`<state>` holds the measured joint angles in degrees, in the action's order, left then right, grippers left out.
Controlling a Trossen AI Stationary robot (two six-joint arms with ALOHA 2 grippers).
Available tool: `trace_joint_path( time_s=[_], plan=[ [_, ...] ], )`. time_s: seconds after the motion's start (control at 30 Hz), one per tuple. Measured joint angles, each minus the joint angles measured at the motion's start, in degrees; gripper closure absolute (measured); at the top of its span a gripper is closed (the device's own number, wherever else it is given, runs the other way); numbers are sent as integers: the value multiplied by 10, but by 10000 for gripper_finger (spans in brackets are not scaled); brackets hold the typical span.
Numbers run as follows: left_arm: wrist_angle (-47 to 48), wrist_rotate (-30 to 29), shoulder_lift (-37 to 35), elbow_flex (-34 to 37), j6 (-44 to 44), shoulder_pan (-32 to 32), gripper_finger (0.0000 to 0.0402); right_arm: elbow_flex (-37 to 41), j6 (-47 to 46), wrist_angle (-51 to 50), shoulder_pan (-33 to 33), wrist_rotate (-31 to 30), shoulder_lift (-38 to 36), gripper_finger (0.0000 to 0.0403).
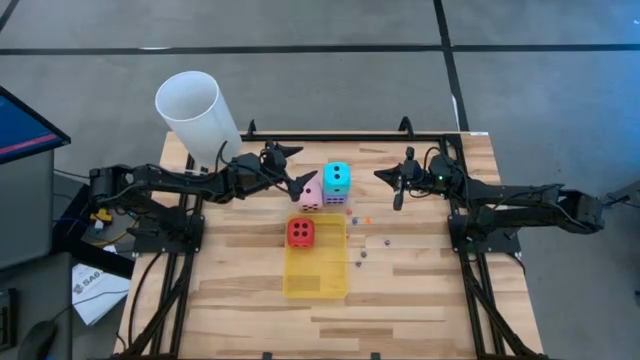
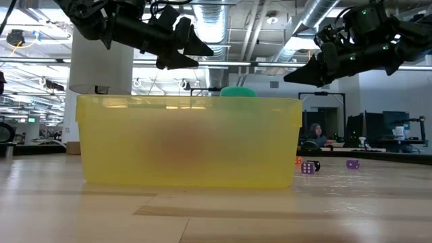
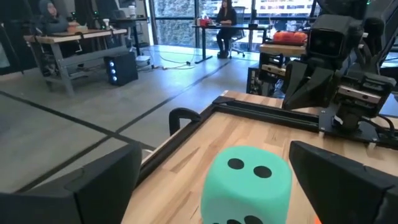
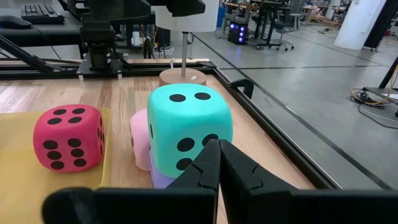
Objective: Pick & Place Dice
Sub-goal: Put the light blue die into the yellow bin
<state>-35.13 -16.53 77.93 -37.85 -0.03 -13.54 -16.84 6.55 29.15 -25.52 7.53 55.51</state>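
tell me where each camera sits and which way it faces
High view: above the table, facing straight down; both arms, left gripper open, right gripper shut.
Low view: at tabletop height, facing the yellow tray; both arms overhead.
Left wrist view: on the left arm, facing the cyan die between its own fingers.
Right wrist view: on the right arm, facing the cyan die.
Shared: the cyan die shows in both wrist views.

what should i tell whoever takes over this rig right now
Left gripper: open, raised beside the pink die, holding nothing.
Right gripper: shut, empty, raised on the other side of the cyan die.
Red die sits in the yellow tray. The cyan die rests on the purple die, pink against them, all outside the tray.
Tiny pieces lie scattered on the table.
Done: red only. Left: cyan, pink, purple.
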Motion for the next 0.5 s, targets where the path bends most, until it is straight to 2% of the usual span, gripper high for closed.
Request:
trace_joint_path(
  time_s=[0.5],
  plan=[
    [0,0,0,0,-2,0,4,0,0,0,0,0,0,403]
  ],
)
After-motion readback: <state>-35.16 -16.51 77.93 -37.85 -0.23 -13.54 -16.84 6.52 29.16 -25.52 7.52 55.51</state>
